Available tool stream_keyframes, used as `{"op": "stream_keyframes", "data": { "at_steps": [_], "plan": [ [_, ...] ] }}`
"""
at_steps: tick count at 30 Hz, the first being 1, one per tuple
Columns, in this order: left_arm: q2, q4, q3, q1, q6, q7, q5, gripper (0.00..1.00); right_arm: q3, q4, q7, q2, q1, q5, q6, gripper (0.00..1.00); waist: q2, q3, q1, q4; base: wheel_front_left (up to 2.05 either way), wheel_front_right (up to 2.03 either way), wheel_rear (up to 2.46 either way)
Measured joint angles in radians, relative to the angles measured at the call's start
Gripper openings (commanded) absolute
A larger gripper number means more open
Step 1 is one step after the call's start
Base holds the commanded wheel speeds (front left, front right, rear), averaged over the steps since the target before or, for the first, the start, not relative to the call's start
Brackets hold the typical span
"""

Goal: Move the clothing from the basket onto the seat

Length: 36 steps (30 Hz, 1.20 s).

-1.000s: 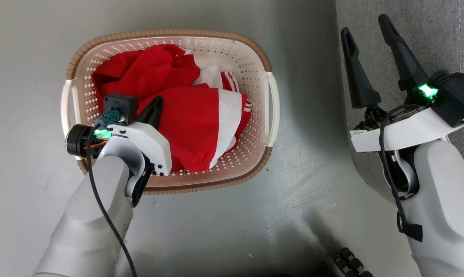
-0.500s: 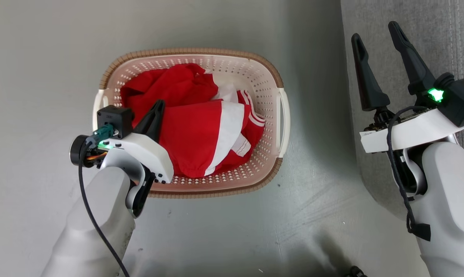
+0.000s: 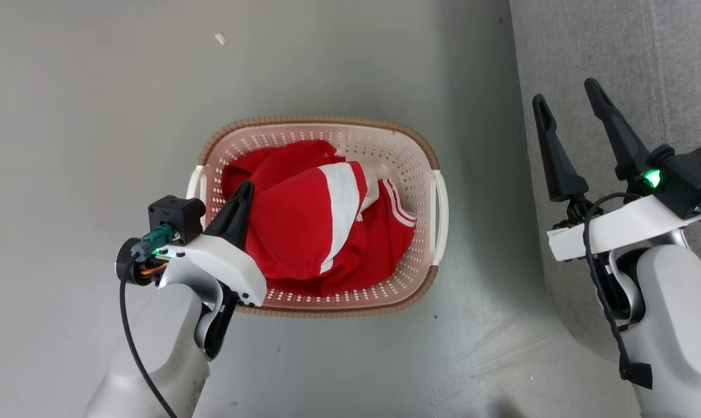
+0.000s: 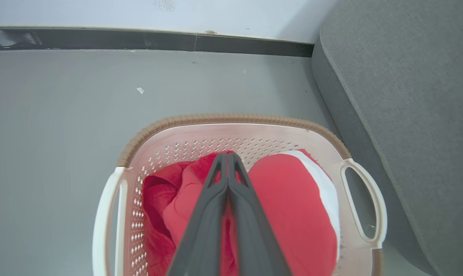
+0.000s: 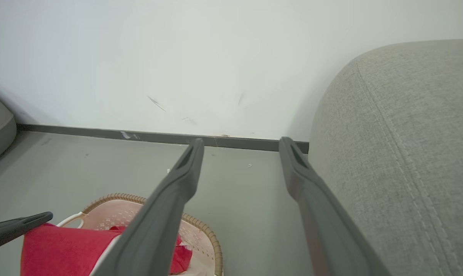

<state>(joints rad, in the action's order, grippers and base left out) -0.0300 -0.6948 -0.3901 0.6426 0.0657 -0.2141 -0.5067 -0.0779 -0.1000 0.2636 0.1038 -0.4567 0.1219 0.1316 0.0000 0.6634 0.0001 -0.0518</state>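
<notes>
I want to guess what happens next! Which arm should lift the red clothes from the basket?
Left. The left claw is shut and seems to pinch the red-and-white fabric garment inside the cream perforated plastic basket. The right claw hangs open over the grey fabric sofa, away from it.

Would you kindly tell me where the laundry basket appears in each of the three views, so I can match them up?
Head view: the basket sits at the centre of the picture.
Left wrist view: lower centre, rim arching across, cut off by the bottom edge.
Right wrist view: lower left corner, also cut off by the bottom edge.
Shared landmark: the grey-green seat, to the basket's right in every view.
</notes>
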Motion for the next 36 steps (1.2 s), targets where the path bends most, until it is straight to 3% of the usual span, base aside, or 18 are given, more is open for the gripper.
{"op": "stream_keyframes", "data": {
  "at_steps": [36],
  "plan": [
    [-0.004,0.163,0.031,-0.236,0.013,-0.034,-0.047,0.00,0.020,-0.051,-0.004,-0.011,0.270,0.000,0.000,1.00,0.0001,-0.420,0.0000,0.043,0.00,0.00,0.00]
  ]
}}
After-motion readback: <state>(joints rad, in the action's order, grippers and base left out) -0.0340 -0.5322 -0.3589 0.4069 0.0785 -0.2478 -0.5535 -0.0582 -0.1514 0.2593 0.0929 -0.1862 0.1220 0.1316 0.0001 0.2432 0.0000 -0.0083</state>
